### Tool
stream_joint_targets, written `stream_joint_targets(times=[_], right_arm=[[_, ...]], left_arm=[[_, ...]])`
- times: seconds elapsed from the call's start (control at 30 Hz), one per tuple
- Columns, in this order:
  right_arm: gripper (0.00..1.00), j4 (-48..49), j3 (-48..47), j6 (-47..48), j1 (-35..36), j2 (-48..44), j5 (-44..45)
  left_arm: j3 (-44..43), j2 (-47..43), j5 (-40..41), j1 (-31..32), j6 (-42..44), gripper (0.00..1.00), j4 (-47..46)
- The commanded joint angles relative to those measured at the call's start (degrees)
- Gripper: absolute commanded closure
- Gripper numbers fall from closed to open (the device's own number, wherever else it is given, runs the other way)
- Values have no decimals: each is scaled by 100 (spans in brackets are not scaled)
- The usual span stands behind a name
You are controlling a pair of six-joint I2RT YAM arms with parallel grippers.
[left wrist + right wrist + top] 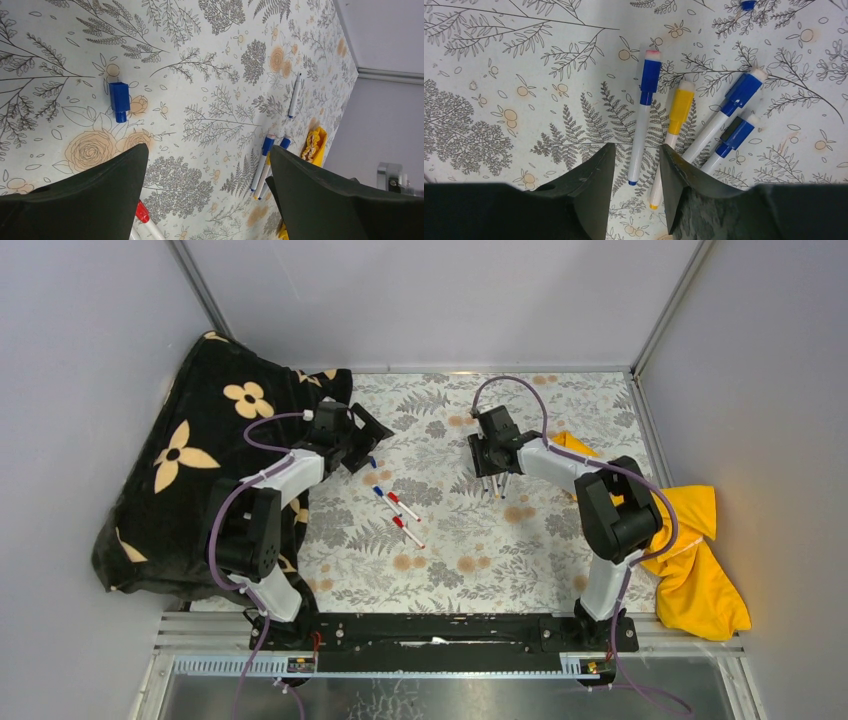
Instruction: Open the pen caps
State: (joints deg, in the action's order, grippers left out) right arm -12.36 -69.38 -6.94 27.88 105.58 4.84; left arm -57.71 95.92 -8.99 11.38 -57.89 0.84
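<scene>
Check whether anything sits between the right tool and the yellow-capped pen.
Nothing visible does. The right tool is closing over the yellow-capped pen; a blue-capped pen lies close beside it.

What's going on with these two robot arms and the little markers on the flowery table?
The job is uncapping white-barrelled markers. The left gripper hangs open near a loose blue plastic cap lying on the floral tablecloth. The right gripper is closing over four capped markers, three blue and one with a yellow cap. Neither holds anything.

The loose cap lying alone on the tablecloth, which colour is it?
The loose cap is blue, clearest in the left wrist view.
</scene>
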Motion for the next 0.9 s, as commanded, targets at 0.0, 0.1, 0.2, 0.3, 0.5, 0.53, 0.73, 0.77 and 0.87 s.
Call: stream_joint_targets(times=[0.0, 0.1, 0.2, 0.3, 0.5, 0.53, 0.73, 0.77, 0.87], right_arm=[[55, 189, -15, -70, 68, 155, -111], [57, 203, -27, -71, 66, 283, -118], [58, 209, -66, -71, 66, 411, -135], [62, 148, -145, -71, 66, 524, -112], [84, -119, -334, -66, 69, 732, 16], [88, -133, -333, -67, 66, 740, 33], [100, 44, -57, 126, 98, 404, -26], [100, 69, -15, 176, 110, 315, -94], [100, 179, 120, 345, 197, 3, -357]], left_arm=[[39, -126, 15, 74, 40, 1, -202], [64, -126, 29, 95, 8, 1, -243], [90, -128, 52, 110, -6, 1, -276], [109, -124, 67, 110, -13, 1, -289], [117, -78, 92, 106, -30, 1, -312], [122, -64, 90, 105, -31, 1, -330], [114, 14, -47, 127, -121, 1, -429], [102, 27, -110, 136, -140, 1, -458], [94, 45, -370, 176, -235, 1, -666]])
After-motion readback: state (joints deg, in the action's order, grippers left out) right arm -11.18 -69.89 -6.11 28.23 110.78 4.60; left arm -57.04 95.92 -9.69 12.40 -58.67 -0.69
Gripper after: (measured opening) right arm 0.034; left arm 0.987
